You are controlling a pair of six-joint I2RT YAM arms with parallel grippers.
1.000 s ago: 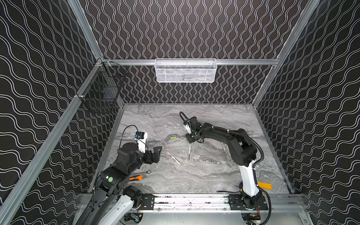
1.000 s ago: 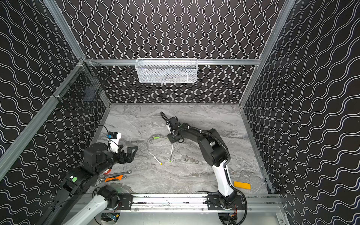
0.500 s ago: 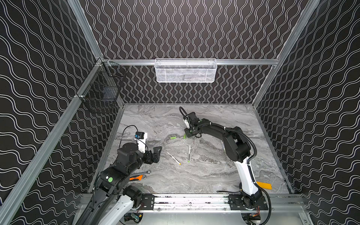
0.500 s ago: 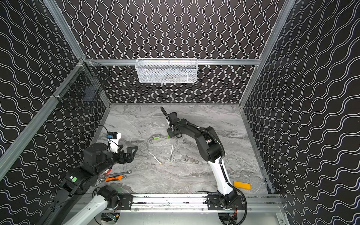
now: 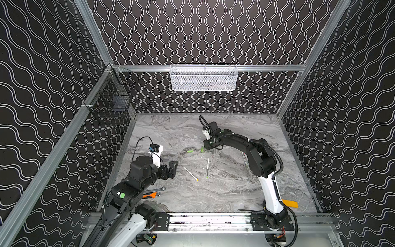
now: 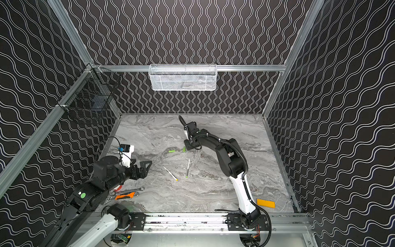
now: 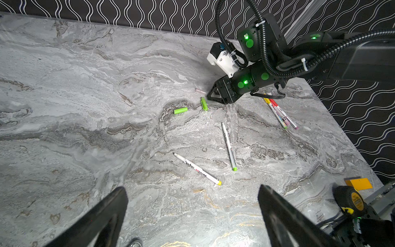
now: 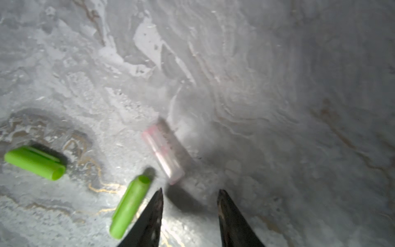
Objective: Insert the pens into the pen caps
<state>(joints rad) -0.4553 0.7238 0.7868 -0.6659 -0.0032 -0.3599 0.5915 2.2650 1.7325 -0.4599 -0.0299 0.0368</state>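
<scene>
Two bright green pen caps (image 5: 189, 151) (image 5: 202, 149) lie mid-table. In the right wrist view they (image 8: 34, 162) (image 8: 130, 205) lie left of a pale pink cap (image 8: 163, 151). My right gripper (image 8: 190, 191) hovers low just right of the pink cap, partly open with nothing between its fingers; it also shows in both top views (image 5: 206, 147) (image 6: 188, 147). A yellow-ended pen (image 5: 190, 173) and a green-ended pen (image 5: 207, 168) lie nearer the front. Two more pens (image 7: 280, 113) lie beneath the right arm. My left gripper (image 7: 192, 188) is wide open and empty, short of the yellow-ended pen (image 7: 197, 169).
A silver wrench (image 5: 157, 190) and an orange-handled tool (image 5: 149, 195) lie by the left arm. An orange block (image 5: 289, 203) sits front right, near a tape measure (image 7: 352, 200). A white mesh basket (image 5: 203, 78) hangs on the back wall, a black wire basket (image 5: 111, 102) on the left.
My right gripper shifted slightly toward the back, settling beside the green caps, and its jaws widened a little. The left arm stayed still.
</scene>
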